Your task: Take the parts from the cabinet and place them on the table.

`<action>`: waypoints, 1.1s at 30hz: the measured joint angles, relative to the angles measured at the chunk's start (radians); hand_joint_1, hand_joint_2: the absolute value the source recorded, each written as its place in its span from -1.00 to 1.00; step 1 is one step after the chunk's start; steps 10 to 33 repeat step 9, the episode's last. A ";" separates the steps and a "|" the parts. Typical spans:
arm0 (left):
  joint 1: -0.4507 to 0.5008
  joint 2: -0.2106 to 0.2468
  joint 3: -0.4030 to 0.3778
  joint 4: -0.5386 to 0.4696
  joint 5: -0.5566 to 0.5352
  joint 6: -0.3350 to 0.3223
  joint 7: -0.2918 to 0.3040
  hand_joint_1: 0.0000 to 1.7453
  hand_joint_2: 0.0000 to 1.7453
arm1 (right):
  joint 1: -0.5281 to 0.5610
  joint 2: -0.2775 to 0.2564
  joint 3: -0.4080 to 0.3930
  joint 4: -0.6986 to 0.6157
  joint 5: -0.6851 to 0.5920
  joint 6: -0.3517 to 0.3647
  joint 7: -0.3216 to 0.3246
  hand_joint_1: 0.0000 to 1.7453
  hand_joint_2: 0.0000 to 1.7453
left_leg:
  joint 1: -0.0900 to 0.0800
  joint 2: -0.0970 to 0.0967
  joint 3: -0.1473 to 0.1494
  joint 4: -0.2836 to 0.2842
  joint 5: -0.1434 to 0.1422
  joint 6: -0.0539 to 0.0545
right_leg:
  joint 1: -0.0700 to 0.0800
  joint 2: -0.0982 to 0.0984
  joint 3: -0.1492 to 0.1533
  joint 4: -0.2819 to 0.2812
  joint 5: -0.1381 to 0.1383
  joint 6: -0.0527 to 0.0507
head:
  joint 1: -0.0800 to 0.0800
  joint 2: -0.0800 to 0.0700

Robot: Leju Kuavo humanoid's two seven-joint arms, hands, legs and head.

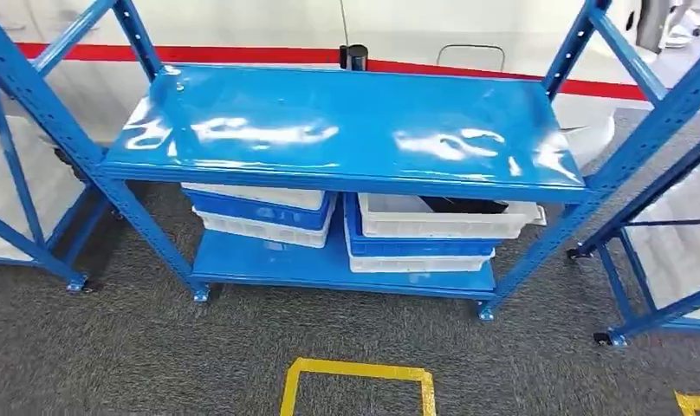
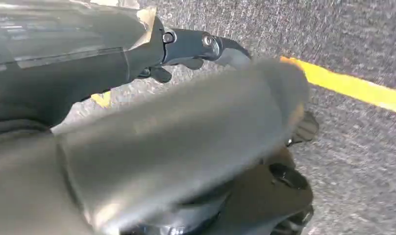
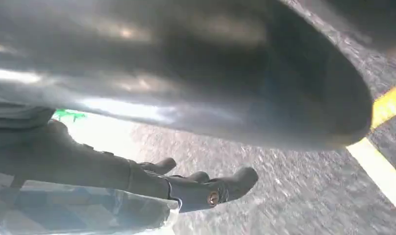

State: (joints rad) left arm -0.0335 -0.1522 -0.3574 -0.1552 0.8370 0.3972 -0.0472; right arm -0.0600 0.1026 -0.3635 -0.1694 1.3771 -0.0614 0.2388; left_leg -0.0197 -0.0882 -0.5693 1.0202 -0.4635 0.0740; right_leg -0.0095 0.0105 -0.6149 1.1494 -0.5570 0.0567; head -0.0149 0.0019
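The left robot hand (image 2: 196, 147) and right robot hand (image 3: 206, 188) hang over the grey carpet, grasping nothing, fingers loosely extended. The dark part (image 1: 464, 205) lies ahead and below, in the white bin (image 1: 442, 217) at the lower shelf's (image 1: 268, 264) right end, nearer the right arm.

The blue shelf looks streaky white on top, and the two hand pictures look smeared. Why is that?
Head view: the white streaks are overhead light glaring off the glossy top shelf; the bins below sit in its shadow. Left wrist view: the left hand is out of focus. Right wrist view: the right hand is a dark blur.
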 joint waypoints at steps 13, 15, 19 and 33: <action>-0.001 0.005 -0.011 0.000 0.000 -0.009 -0.011 -1.00 1.00 | -0.003 0.001 -0.002 -0.001 -0.015 -0.030 -0.010 -1.00 -1.00 | -0.002 0.062 -0.043 0.103 -0.083 -0.048 | -0.004 0.017 0.066 -0.144 0.078 -0.060 | -0.008 0.000; -0.001 0.005 -0.011 0.000 0.000 -0.009 -0.011 -1.00 1.00 | -0.003 0.001 -0.002 -0.001 -0.015 -0.030 -0.010 -1.00 -1.00 | -0.002 0.062 -0.043 0.103 -0.083 -0.048 | -0.004 0.017 0.066 -0.144 0.078 -0.060 | -0.008 0.000; -0.001 0.005 -0.011 0.000 0.000 -0.009 -0.011 -1.00 1.00 | -0.003 0.001 -0.002 -0.001 -0.015 -0.030 -0.010 -1.00 -1.00 | -0.002 0.062 -0.043 0.103 -0.083 -0.048 | -0.004 0.017 0.066 -0.144 0.078 -0.060 | -0.008 0.000; -0.001 0.005 -0.011 0.000 0.000 -0.009 -0.011 -1.00 1.00 | -0.003 0.001 -0.002 -0.001 -0.015 -0.030 -0.010 -1.00 -1.00 | -0.002 0.062 -0.043 0.103 -0.083 -0.048 | -0.004 0.017 0.066 -0.144 0.078 -0.060 | -0.008 0.000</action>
